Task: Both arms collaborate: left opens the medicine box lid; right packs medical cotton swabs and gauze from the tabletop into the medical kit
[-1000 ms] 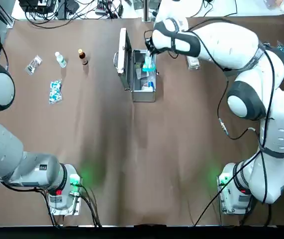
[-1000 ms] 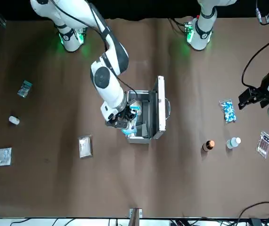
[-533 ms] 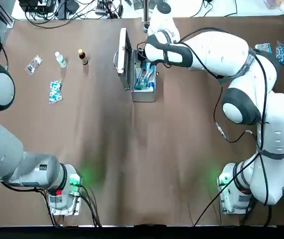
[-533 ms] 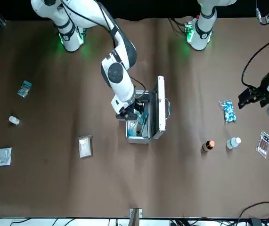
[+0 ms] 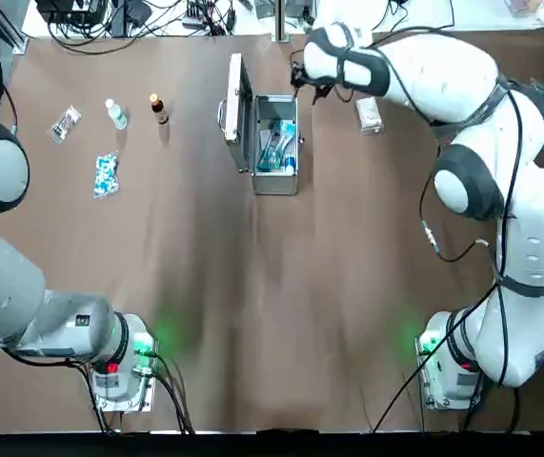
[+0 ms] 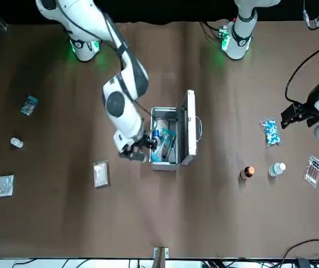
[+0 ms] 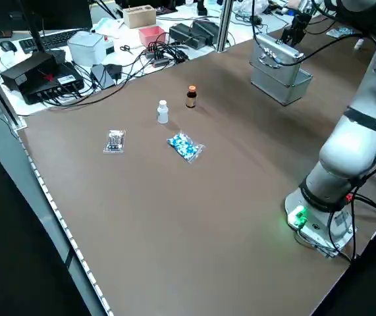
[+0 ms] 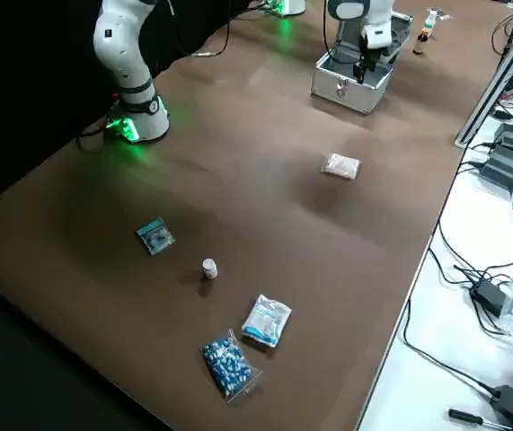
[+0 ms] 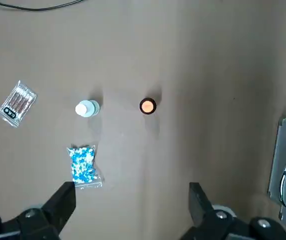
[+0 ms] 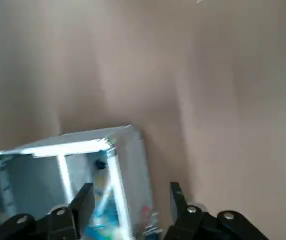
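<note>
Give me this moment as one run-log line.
lid: upright, open | swabs: in medicine box | gauze: on table | right gripper: open, empty | left gripper: open, parked

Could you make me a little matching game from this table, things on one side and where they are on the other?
Things:
1. medical cotton swabs
2. gauze
3. lid
4. right gripper

Places or states:
a. standing upright, open
b. lying inside the medicine box
c. on the bare tabletop, outside the box
d. beside the box, open and empty

Pairs: 1-b, 2-c, 3-a, 4-d
</note>
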